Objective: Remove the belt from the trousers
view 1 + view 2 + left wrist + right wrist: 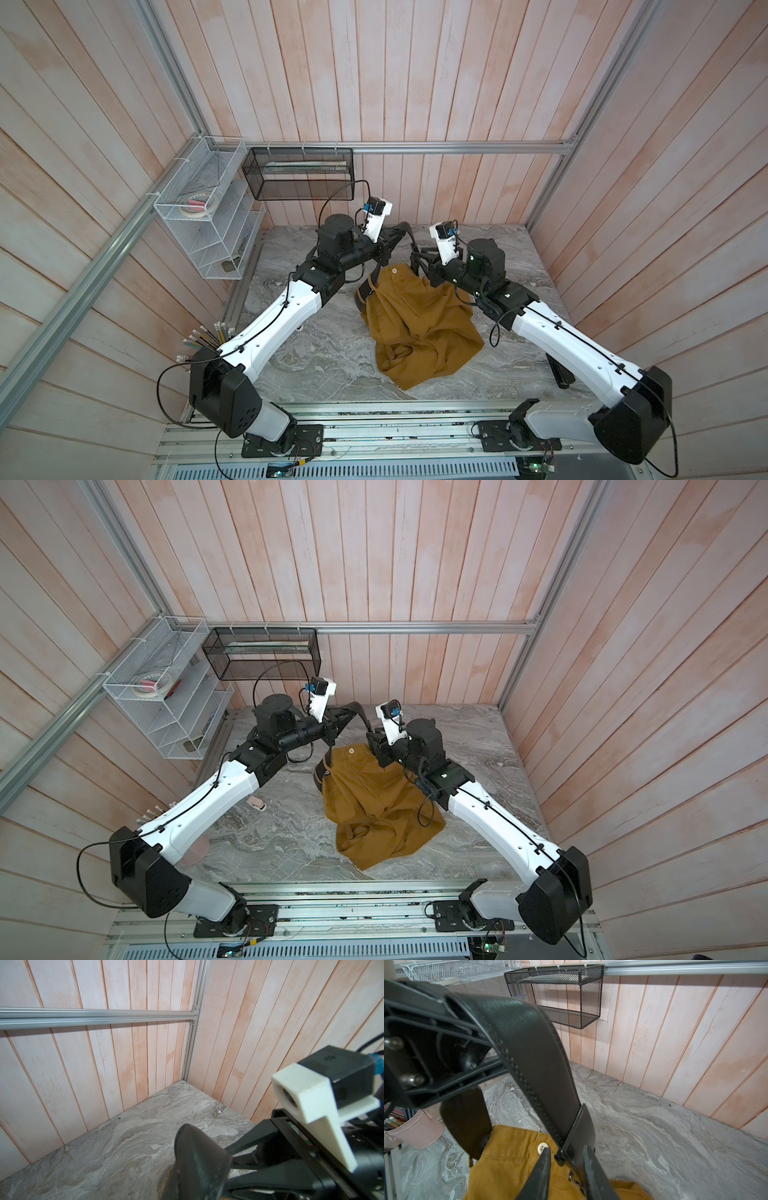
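My left gripper (397,237) is clamped on the belt (533,1053), raised at 12 o'clock of the trousers (415,324); my right gripper (567,1149) straddles its buckle end, jaws apart, not gripping

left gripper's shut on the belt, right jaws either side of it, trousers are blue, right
The trousers are mustard-brown, not blue, as both top views show; left gripper shut on the belt, right gripper's jaws either side of it.
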You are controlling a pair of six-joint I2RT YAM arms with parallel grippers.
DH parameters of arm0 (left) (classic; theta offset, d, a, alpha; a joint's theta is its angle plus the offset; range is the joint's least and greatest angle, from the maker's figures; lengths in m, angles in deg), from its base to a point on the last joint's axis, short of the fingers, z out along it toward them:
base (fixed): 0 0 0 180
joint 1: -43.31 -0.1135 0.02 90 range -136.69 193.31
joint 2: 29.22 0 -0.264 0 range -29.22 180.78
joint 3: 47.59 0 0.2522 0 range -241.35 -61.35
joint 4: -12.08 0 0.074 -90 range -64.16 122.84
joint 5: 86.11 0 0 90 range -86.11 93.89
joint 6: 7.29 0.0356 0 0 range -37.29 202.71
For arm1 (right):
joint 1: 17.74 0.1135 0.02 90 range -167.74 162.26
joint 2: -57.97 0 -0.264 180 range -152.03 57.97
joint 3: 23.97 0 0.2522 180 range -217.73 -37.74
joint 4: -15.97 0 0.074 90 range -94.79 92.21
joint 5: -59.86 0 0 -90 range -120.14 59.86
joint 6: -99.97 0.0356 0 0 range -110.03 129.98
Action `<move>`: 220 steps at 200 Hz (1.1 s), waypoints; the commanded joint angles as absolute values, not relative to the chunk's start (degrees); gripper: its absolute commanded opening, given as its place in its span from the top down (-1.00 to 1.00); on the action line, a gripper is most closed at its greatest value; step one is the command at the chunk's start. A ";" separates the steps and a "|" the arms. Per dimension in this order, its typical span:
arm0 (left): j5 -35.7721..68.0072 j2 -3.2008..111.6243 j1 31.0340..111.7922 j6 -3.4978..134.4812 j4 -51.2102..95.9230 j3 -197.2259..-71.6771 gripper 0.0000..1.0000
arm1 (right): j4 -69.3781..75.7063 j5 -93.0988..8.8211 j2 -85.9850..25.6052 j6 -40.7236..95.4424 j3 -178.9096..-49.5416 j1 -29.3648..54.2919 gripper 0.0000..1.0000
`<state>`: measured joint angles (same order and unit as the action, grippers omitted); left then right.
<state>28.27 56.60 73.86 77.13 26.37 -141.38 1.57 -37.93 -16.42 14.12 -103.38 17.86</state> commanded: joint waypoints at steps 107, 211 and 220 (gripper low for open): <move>28.50 56.39 74.21 76.98 23.74 -143.92 1.00 | 0.53 -38.58 -19.11 13.93 -106.91 18.23 0.61; 29.42 55.51 74.17 76.69 24.45 -146.92 1.00 | 1.24 -37.87 -19.63 14.28 -101.05 18.19 0.86; 29.63 55.42 74.16 76.49 24.34 -147.22 1.00 | 1.42 -37.87 -19.63 14.28 -100.66 18.12 0.86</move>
<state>27.83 56.84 73.86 77.15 29.78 -142.40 4.10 -38.17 -18.75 13.55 -103.32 18.05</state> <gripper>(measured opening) 0.113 0.094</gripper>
